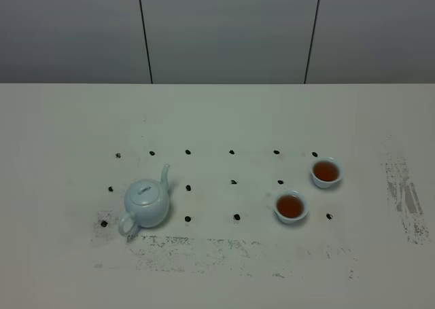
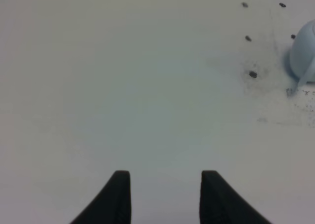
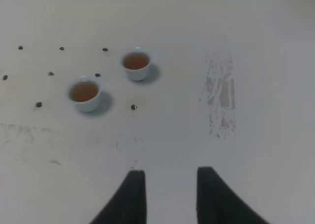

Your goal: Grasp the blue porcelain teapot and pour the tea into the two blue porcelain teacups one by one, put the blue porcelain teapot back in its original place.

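The blue porcelain teapot [image 1: 146, 202] stands upright on the left of the table, lid on, spout pointing away and handle toward the near edge. In the left wrist view only the teapot's edge [image 2: 305, 47] shows. My left gripper [image 2: 166, 175] is open over bare table, well apart from the pot. The two blue porcelain teacups stand at the right, a nearer one [image 1: 291, 207] and a farther one [image 1: 326, 172]. Both hold reddish-brown tea [image 1: 290, 205]. The right wrist view shows these cups [image 3: 84, 92] [image 3: 136, 64] ahead of my right gripper [image 3: 170, 172], whose fingers stand apart, holding nothing. Neither arm appears in the exterior view.
Small black dots [image 1: 233, 182] mark a grid on the white table [image 1: 217, 119]. Dark scuffed patches lie along the near side [image 1: 204, 251] and at the far right [image 1: 408, 200]. A grey panelled wall [image 1: 224, 30] rises behind the table.
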### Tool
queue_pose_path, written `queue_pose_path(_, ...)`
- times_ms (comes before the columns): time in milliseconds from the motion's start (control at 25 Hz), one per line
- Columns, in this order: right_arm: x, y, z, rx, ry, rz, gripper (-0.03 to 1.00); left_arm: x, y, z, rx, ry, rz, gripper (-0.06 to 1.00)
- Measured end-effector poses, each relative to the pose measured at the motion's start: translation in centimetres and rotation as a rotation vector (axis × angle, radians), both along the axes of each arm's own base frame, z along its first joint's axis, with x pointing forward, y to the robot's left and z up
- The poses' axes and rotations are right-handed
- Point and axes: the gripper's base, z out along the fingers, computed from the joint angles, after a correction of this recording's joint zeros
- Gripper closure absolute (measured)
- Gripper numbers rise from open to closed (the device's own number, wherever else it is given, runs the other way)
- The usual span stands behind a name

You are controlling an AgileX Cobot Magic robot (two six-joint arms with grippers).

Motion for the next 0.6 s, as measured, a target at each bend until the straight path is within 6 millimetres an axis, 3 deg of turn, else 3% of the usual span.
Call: queue_pose_path(600,0.00,0.00,0.00,0.000,0.000,0.000,0.73,-0.02,-0.16,-0.10,0.045,0.004,-0.037,0.58)
